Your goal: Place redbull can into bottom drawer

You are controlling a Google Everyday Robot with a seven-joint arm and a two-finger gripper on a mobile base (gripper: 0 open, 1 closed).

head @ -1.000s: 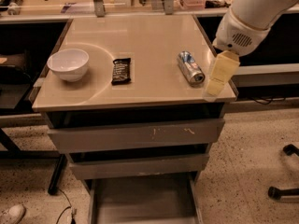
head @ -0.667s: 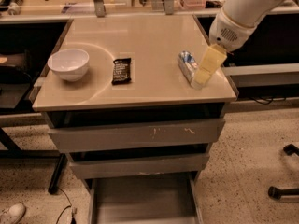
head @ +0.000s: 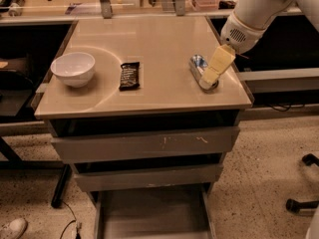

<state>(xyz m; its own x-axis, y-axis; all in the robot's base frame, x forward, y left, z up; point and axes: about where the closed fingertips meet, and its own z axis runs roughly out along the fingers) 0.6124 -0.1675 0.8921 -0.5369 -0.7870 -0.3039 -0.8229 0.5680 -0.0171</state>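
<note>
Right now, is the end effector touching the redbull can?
Cannot tell. The single camera view shows the end effector overlapping the near end of the redbull can, so any contact or gap is hidden.

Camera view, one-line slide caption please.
Pincer at the can lying on the tabletop; bottom drawer open below.

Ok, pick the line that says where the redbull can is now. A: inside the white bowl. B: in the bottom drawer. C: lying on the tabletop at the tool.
C: the redbull can lies on its side on the tabletop near its right edge, with the tool right over it, well above the open bottom drawer.
</note>
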